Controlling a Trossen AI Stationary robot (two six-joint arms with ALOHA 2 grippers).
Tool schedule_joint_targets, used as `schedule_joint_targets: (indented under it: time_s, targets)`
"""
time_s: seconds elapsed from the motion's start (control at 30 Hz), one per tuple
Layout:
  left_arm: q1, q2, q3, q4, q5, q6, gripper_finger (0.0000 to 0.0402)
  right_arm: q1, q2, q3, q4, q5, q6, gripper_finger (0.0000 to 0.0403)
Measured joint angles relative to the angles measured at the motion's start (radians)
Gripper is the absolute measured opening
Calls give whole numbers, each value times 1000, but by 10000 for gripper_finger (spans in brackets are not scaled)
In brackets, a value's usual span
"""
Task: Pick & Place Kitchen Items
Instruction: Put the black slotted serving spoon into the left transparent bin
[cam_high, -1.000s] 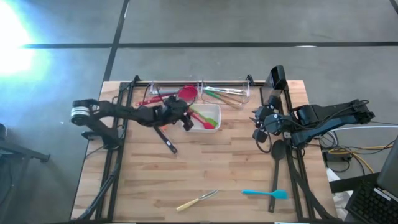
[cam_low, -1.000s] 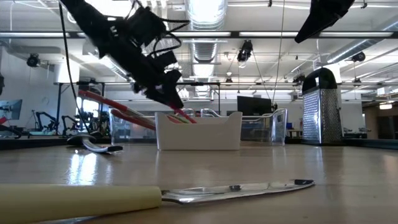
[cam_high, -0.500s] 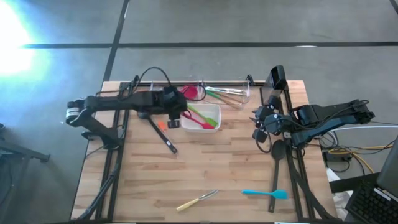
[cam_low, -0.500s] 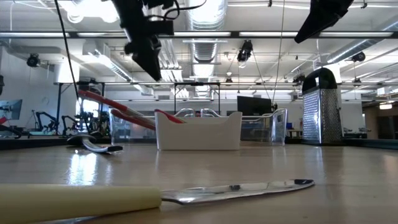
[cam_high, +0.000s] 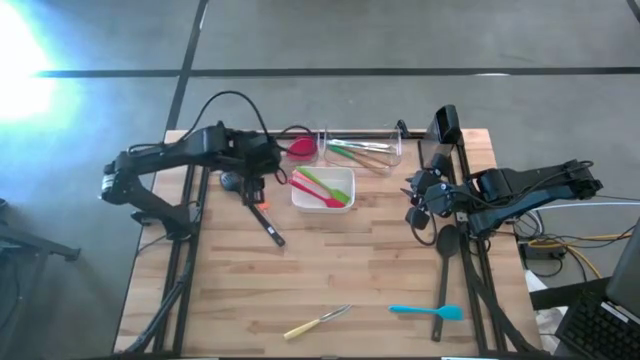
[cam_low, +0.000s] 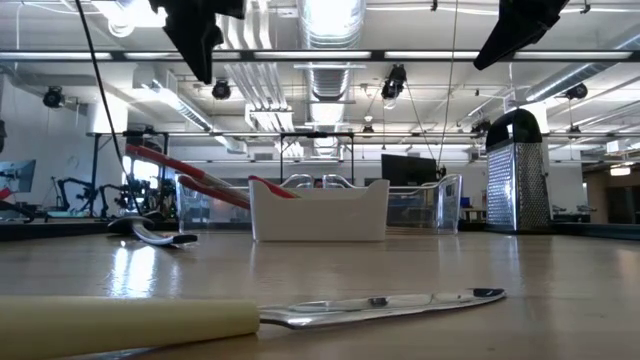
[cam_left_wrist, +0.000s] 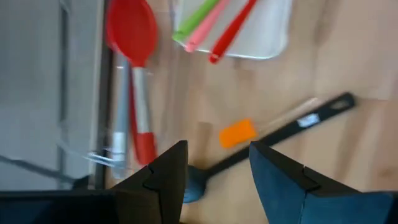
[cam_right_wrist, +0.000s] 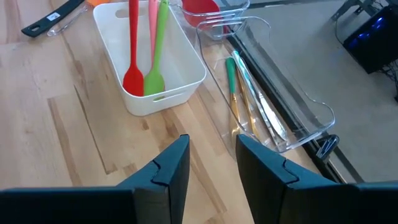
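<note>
Reaching between picks, by my read: the left claw (cam_left_wrist: 214, 180) hangs empty, jaws parted, nothing between them, above the long black plastic ladle (cam_left_wrist: 273, 134) lying on the wooden bench (cam_high: 330, 270) just beside the white rectangular dish (cam_high: 342, 198). A red, a pink and a green silicone utensil (cam_right_wrist: 155, 62) lie in that dish; a red spoon (cam_left_wrist: 132, 37) sits in the clear plastic bin (cam_high: 300, 135) next to it.

Next move likely calls for dropping onto the ladle's slim handle and closing square across it; the handle lies flat, so a low approach is needed.

Left arm stretches across from the bench's left edge, wrist turned down. Right claw (cam_right_wrist: 211, 165), also parted and empty, waits at the right side.

Cream-handled knife (cam_high: 318, 321) and blue spatula (cam_high: 428, 311) lie near the front edge, well apart from both arms.
</note>
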Motion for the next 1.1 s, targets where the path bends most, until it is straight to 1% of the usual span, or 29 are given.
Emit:
schedule_joint_targets:
  time_s: [0.07, 0.27, 0.43, 0.63, 0.77, 0.87, 1.1]
  targets:
    - [0, -29, -29, -5, 28, -10, 177, 0, 0, 0, 0, 0, 0, 123]
    - [14, -125, -162, 9, 2, -6, 177, 0, 0, -2, 0, 0, -1, 123]
    - [14, -158, -307, 41, -1, 63, 177, 0, 0, -2, 1, 0, -4, 123]
    - [28, -126, -496, 140, -5, 121, 177, 0, 0, -2, 16, 0, -1, 123]
    - [36, -98, -598, 259, -4, 194, 177, 0, 0, -2, 33, 0, -1, 123]
    - [41, -74, -647, 326, -8, 253, 177, 0, 0, -2, 36, 0, -1, 123]
    - [56, -31, -719, 438, -15, 363, 177, 0, 0, -2, 62, 0, 0, 123]
